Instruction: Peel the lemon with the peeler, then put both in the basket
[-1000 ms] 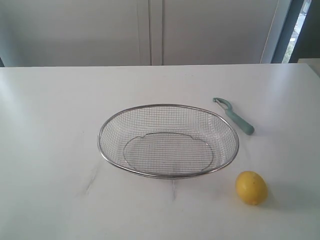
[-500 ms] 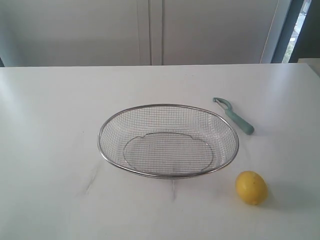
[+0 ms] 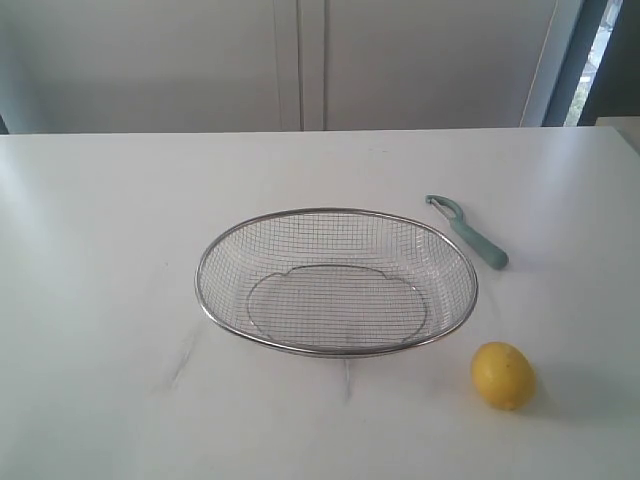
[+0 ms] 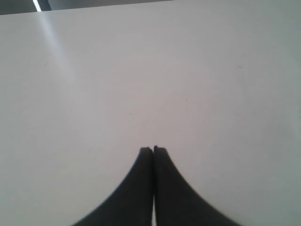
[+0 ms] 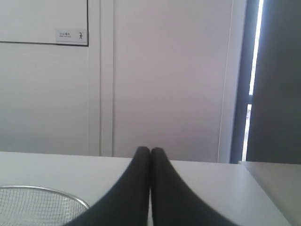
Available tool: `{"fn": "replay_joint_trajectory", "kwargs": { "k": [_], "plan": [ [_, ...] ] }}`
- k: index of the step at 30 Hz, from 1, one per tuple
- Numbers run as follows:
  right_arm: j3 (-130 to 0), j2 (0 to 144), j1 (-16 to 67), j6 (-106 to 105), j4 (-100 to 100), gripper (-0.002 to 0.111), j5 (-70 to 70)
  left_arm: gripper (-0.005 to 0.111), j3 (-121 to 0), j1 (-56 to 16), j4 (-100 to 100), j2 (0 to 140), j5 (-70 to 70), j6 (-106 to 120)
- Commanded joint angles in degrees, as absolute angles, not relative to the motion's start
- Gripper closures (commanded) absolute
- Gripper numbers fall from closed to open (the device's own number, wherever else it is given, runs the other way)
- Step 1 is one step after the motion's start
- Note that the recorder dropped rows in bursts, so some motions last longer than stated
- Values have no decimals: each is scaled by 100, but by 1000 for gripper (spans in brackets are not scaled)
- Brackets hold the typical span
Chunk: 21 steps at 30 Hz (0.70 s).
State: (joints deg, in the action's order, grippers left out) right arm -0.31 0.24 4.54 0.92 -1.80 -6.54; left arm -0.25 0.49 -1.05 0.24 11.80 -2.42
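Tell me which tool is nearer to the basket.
Right, it seems. The right tool, shut, has the rim of the basket close by in its wrist view. The left tool, also shut, hangs over the table with no basket in sight.

exterior, right wrist share basket [image 3: 330,211]

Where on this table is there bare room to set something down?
The widest bare stretch of table lies left of the basket; another strip runs behind it to the far edge. The right is crowded: peeler and lemon lie close beside the basket.
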Motion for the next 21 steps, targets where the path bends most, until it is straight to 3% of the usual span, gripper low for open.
{"fn": "replay_joint_trajectory", "kwargs": {
  "k": [1, 21],
  "plan": [
    [0, 0, 453, 61, -197, 108, -1275, 107, 0, 58, -93, 0, 1180, -227],
    [0, 0, 453, 545, -197, 108, -2834, 107, 0, 58, -93, 0, 1180, -227]
  ]
}}
